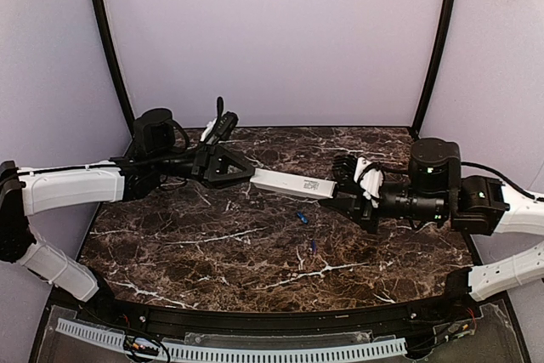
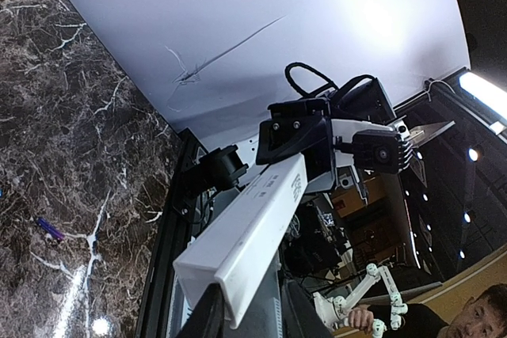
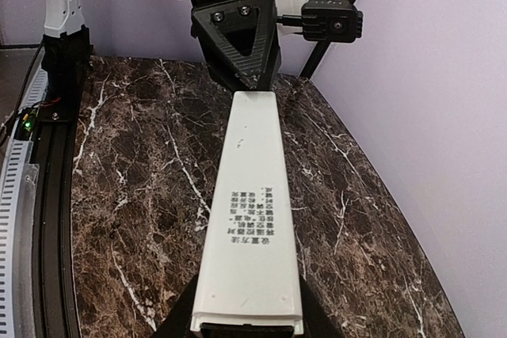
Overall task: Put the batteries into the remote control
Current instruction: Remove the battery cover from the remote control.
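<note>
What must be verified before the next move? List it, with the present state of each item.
1. Left gripper shut on the remote control: ok, it clamps one end.
2. Right gripper shut on the other end: ok.
3. Remote control off the table: ok, held in the air between the arms.
4. Batteries located: ok, two blue cells lie apart on the table, near the remote control.
5. Battery compartment open: cannot tell; the right wrist view shows only a closed face with printed text.
6. A gripper free to pick up a battery: not ok, both hold the remote control.
</note>
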You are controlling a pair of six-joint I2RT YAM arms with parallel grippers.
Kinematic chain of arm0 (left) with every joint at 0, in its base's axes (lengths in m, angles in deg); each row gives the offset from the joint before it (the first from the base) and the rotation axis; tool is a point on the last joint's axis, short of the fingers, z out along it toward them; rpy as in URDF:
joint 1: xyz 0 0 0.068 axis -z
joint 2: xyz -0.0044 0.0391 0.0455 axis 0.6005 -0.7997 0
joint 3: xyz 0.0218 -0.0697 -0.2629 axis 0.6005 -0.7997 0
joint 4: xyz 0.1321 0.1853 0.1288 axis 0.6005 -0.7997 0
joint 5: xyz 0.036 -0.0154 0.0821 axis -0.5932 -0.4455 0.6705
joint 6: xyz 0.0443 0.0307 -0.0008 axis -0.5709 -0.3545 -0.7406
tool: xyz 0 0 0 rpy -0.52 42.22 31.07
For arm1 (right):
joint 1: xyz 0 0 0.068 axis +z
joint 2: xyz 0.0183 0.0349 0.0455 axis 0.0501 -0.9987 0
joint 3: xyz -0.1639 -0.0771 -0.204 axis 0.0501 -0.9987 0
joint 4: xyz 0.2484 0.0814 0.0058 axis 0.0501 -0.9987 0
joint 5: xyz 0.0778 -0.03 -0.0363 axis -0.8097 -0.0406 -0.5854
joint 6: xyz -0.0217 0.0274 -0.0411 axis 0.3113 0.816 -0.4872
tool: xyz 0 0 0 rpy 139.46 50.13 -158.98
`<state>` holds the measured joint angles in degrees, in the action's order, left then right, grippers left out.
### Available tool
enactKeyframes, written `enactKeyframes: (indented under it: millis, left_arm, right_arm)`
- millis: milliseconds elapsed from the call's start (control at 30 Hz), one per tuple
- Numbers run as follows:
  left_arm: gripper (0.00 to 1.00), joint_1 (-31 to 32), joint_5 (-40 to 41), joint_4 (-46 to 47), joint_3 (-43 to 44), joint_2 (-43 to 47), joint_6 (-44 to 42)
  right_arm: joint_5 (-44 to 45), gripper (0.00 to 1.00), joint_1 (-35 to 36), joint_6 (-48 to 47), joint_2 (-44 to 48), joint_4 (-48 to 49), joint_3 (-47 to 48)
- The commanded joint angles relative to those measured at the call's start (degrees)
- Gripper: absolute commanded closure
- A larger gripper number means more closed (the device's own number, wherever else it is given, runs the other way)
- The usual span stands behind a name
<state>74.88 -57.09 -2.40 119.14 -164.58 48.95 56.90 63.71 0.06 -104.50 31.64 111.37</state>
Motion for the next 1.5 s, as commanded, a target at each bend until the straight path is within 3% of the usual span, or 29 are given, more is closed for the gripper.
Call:
enactKeyframes:
  millis: [0,600,1133,1267,1400,1467]
  left_arm:
    - [0.76,-0.31,-0.82,0.09,1.33,1.08,-0.81]
    - [0.81,-0.1,-2.26,5.77,0.21,-0.93,2.77]
    - [0.99,-0.21,-2.52,11.63,-0.88,-2.38,6.24]
    - [1.0,-1.59,-0.21,19.05,-2.64,-3.06,9.52]
    - [1.0,-6.99,3.49,30.02,-5.98,-2.78,18.34]
    - [1.0,-9.8,6.11,31.17,-7.77,-2.25,18.98]
  right_arm:
    - [0.95,1.0,0.02,0.63,-0.51,1.21,0.29]
    - [1.94,1.0,-0.02,0.49,-1.89,1.25,0.46]
    - [3.33,1.0,-0.12,0.71,-1.63,1.42,0.21]
    - [4.58,1.0,-0.08,2.01,-1.05,1.27,-0.63]
    - [6.42,1.0,-0.12,5.55,1.0,0.91,-2.72]
    - [7.19,1.0,-0.06,7.03,2.51,0.86,-3.93]
